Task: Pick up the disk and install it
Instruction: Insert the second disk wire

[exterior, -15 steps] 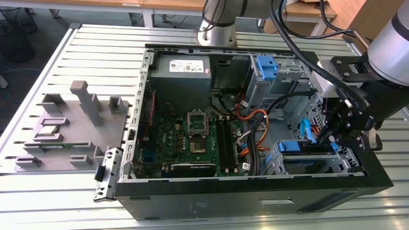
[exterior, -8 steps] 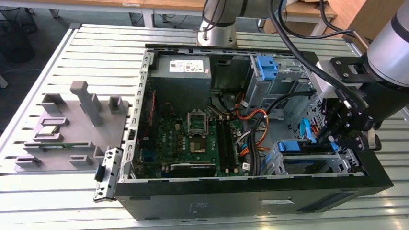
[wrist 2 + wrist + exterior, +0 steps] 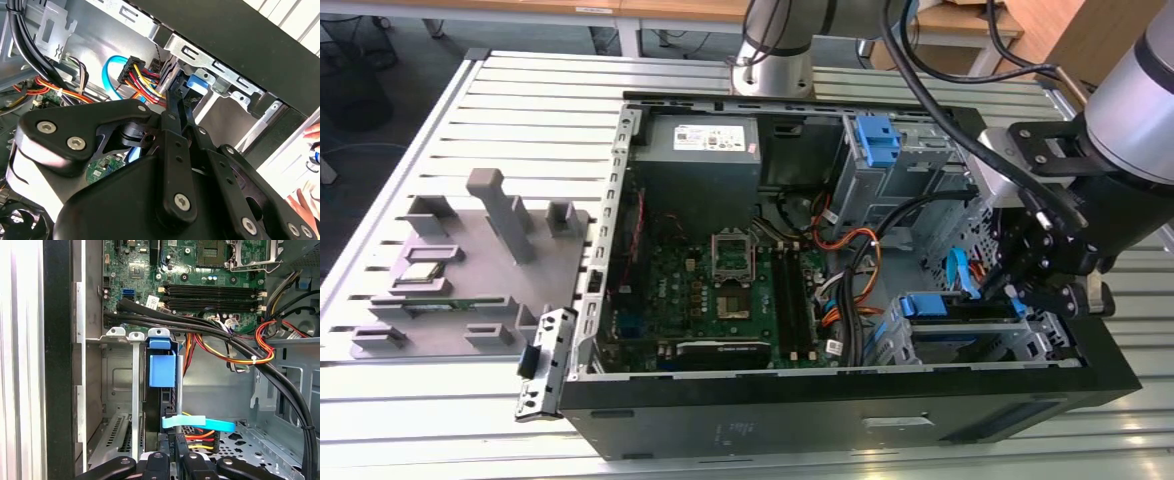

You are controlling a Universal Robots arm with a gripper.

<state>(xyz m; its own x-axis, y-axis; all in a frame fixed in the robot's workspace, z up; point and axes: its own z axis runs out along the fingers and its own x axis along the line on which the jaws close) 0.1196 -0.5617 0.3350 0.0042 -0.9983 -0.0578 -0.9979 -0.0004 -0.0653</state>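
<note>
The disk [image 3: 945,308] sits on edge in the lower drive cage [image 3: 1047,335] at the front right of the open computer case [image 3: 854,395]. Its blue bracket tab [image 3: 162,369] faces the motherboard, and its dark body [image 3: 165,405] runs back from there. My gripper [image 3: 1031,290] hangs just over the cage's end farthest from the motherboard. Its black fingers [image 3: 168,459] stand close together with something held between them. In the second wrist view the gripper [image 3: 176,97] has its tips up against the blue bracket [image 3: 200,82] beside the cable plug.
A light blue data cable [image 3: 200,423] and red-yellow power wires [image 3: 142,75] cross close to the fingers. Thick black cables [image 3: 225,335] run over the motherboard [image 3: 734,280]. A grey power supply [image 3: 700,140] and another blue bracket [image 3: 874,135] sit at the back. A person's hand [image 3: 311,132] shows outside the case.
</note>
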